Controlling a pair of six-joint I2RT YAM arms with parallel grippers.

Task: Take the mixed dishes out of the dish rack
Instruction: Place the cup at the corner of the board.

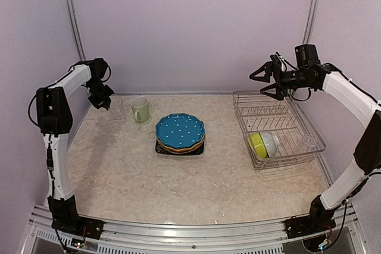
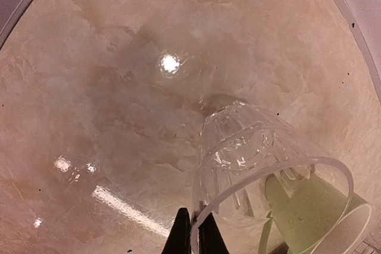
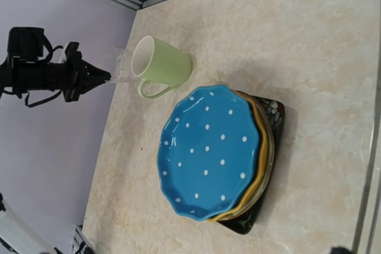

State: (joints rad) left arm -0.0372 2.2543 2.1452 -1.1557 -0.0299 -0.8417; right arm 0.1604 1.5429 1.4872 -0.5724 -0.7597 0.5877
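1. At the far left of the table (image 1: 119,171), the left gripper (image 1: 106,103) is pinched tight on the rim of a clear glass (image 1: 117,109). The left wrist view shows its dark fingers (image 2: 181,235) closed together over the near edge of that rim.
2. Seen from that wrist, the glass stands mouth up with its base toward the tabletop. Whether the base actually touches the surface cannot be told.
3. Just right of the glass stands the pale green mug (image 1: 141,109), upright on the table, its handle turned toward the near side.
4. Near the middle of the table sits a stack of plates. The blue white-dotted plate (image 1: 180,130) is on top, the rim of the orange plate (image 3: 262,168) peeps out under it, and the black square plate (image 3: 272,110) is at the bottom.
5. On the right side lies the dish rack (image 1: 280,117), a silver wire frame with a row of upright prongs along its far part.
6. Inside the rack, at its near left corner, the lime bowl (image 1: 258,143) lies on its side with the white bowl (image 1: 271,142) touching it on the right.
7. A second clear glass (image 1: 308,141) stands in the rack's near right corner.
8. The right gripper (image 1: 262,82) hangs above the rack's far left corner. Its jaws are spread wide, it holds nothing, and it touches neither the rack nor any dish.
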